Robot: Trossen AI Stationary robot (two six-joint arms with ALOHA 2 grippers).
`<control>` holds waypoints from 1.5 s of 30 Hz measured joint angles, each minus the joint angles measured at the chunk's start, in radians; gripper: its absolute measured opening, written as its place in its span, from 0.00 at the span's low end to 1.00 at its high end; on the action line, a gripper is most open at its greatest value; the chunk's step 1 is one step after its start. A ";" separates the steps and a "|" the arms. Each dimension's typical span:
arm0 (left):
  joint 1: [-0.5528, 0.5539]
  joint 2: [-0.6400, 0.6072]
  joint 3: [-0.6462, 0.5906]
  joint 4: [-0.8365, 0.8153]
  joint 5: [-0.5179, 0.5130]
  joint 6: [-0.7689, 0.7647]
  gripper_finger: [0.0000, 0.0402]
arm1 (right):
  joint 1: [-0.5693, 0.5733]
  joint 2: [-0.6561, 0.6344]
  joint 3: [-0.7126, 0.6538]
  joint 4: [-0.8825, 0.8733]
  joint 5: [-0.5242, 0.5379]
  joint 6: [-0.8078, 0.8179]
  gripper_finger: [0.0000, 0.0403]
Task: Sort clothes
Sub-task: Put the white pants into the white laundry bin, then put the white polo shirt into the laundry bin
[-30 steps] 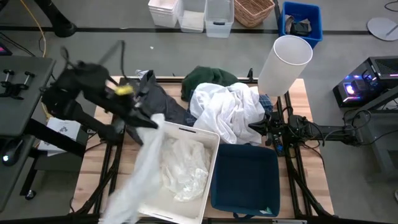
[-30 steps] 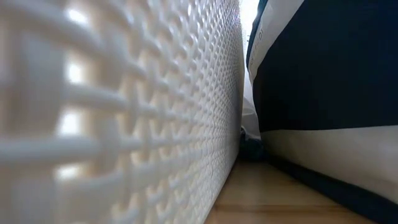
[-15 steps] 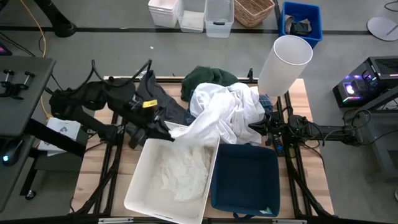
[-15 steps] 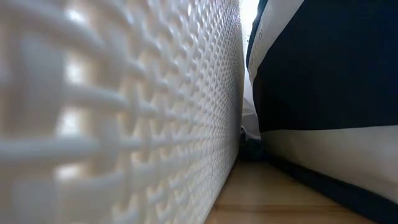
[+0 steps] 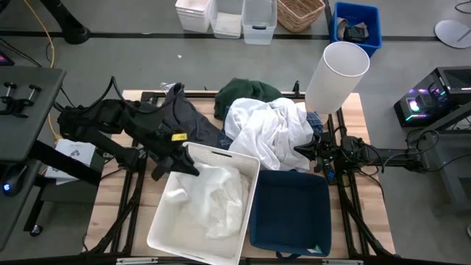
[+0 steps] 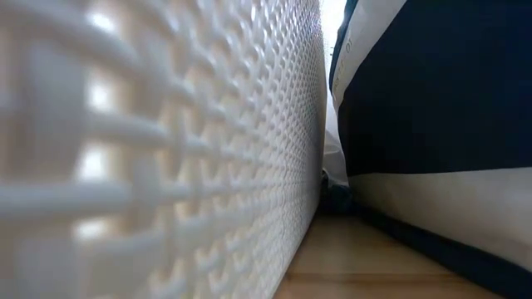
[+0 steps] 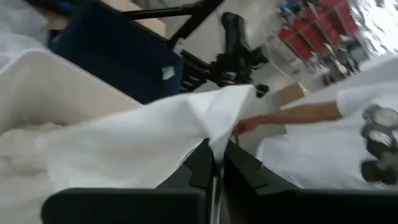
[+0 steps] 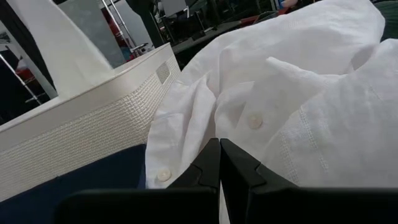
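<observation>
My left gripper [image 5: 182, 163] is at the far left corner of the white bin [image 5: 221, 154], shut on a white garment [image 5: 210, 199] that lies in the bin. A pile of white garments [image 5: 268, 129] lies behind both bins, with a dark green one [image 5: 243, 92] at the far edge, a dark grey one [image 5: 184, 118] to its left and a bit of plaid [image 5: 315, 121] to its right. My right gripper [image 5: 300, 151] is shut, its tips at the right side of the white pile [image 8: 273, 106]; whether it touches, I cannot tell. My left gripper pinches a fold at the white garment's edge [image 7: 219, 132] between its two fingers. The fingers come slanting down from the table's left side. The garment trails slack from the fingers down into the white bin, where most of it lies [image 7: 93, 162].
The navy bin [image 5: 291, 210] stands right of the white bin, its wall close to the white bin's in the low view [image 6: 432, 100]. A tall white cylinder [image 5: 335, 73] stands at the far right corner. Bins and a basket stand on the floor beyond the table.
My left gripper has swung the white garment from the table's left side, where it hung over the white bin's left rim, across into the bin. The gripper has moved a little toward the near edge and stayed shut. The garment now lies bunched inside the bin.
</observation>
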 joint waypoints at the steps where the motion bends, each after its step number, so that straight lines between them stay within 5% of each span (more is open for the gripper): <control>1: 0.001 0.002 0.000 0.000 -0.003 -0.005 0.07 | 0.000 0.000 0.000 0.000 0.000 0.000 0.00; 11: 0.013 0.057 0.000 0.019 -0.042 -0.004 0.39 | 0.000 0.000 0.000 0.000 0.000 0.000 0.00; 18: 0.030 0.124 0.000 -0.054 0.060 0.134 0.59 | 0.000 0.006 0.000 0.000 0.000 0.000 0.00; 21: 0.030 0.139 -0.001 -0.105 0.039 0.230 0.61 | 0.000 0.006 0.000 0.000 0.000 0.000 0.00; 29: 0.154 0.217 0.000 0.026 -0.254 0.481 0.61 | 0.000 0.006 0.000 0.000 0.000 0.000 0.00; 35: 0.364 0.402 0.001 0.334 -0.165 0.428 0.61 | 0.000 0.006 0.000 0.000 0.000 0.000 0.00; 40: 0.452 0.568 0.033 0.332 -0.062 0.357 0.61 | 0.000 0.006 0.000 0.000 0.000 0.000 0.00; 45: 0.462 0.669 0.066 0.294 -0.125 0.361 0.61 | 0.000 0.006 0.000 0.000 0.000 0.000 0.00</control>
